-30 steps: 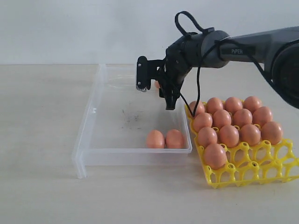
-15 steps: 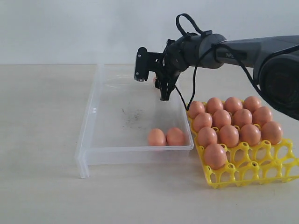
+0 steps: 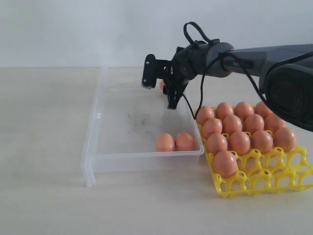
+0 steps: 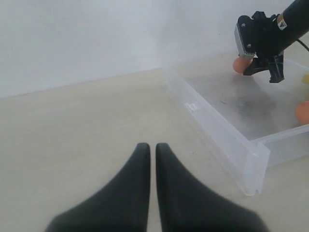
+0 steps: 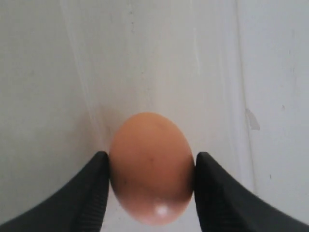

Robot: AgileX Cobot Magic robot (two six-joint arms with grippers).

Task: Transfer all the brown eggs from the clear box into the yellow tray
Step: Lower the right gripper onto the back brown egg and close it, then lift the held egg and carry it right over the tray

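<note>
We're at the far end of the clear box, where the right tool hangs tipped down over the floor. The right wrist view gives us the grip: both fingers press against the sides of the far egg, so this tool is clamped on it. We can't tell whether that egg is resting on the box floor or just off it. Two more brown eggs lie side by side, touching, against the near wall of the box toward its right corner, with dark specks on the floor behind them. Just beside the box on the table sits the yellow tray, and we count thirteen eggs in it: the three back rows full, and one egg at the left end of the next row. Over on the left, the left tool hovers above bare table, well apart from the box, its fingers narrowed to a slit and holding nothing.
</note>
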